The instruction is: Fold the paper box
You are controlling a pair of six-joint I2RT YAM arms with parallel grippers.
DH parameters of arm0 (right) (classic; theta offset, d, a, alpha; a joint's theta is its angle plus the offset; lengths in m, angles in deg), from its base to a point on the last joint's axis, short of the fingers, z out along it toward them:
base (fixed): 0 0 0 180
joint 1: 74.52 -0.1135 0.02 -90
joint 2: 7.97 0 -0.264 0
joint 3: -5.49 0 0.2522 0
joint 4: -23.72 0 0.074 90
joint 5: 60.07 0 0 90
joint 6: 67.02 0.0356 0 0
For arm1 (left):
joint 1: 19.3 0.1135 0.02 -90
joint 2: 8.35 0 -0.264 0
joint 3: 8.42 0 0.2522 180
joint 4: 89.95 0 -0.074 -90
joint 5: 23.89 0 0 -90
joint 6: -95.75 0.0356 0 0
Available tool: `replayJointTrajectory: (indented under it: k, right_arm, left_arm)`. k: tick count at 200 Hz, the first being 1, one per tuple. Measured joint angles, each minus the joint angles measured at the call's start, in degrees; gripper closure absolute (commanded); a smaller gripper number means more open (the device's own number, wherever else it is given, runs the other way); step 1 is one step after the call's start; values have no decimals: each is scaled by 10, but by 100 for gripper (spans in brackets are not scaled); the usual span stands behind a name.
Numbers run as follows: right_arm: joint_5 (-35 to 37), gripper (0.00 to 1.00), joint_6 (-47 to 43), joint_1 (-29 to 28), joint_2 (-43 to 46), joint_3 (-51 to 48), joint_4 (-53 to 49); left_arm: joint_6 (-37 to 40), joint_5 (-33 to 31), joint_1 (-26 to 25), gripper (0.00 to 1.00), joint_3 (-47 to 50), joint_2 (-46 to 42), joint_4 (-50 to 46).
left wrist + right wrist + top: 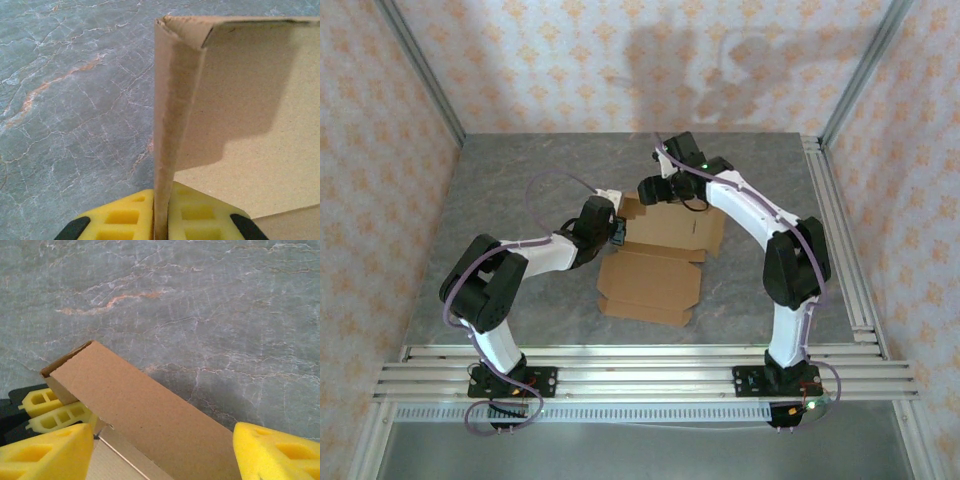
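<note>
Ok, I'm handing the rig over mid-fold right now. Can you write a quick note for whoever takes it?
Left gripper: shut on the upright left flap of the paper box.
Right gripper: open, fingers above the raised far wall near the same corner, not clamping.
Box: mid-table, between the arms.
Done: left flap and far wall stood up.
Left: the large near panel with its tabs lies flat; remaining walls and closing not yet done.

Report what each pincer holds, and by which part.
The left pincer is shut on the paper box, pinching the edge of a raised side flap. The right pincer is open above another raised wall, gripping nothing.
</note>
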Motion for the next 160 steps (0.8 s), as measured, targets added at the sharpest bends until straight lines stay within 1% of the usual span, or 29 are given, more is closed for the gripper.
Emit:
replayJointTrajectory:
  k: [2,26,92,136,160]
  right_arm:
    - [0,26,1,1,-2,3,-1]
    - [-1,26,9,6,-29,41,-7]
    - [-28,26,22,10,-85,81,-40]
    - [-64,27,17,16,-95,101,-69]
    - [-83,30,9,17,-97,101,-79]
  left_arm:
    - [-2,-1,0,100,0,0,0]
    - [0,-10,-1,100,7,0,13]
    - [2,-14,-4,100,21,-8,24]
    - [6,-13,-4,100,25,-9,30]
    - [6,-13,-4,100,30,-12,35]
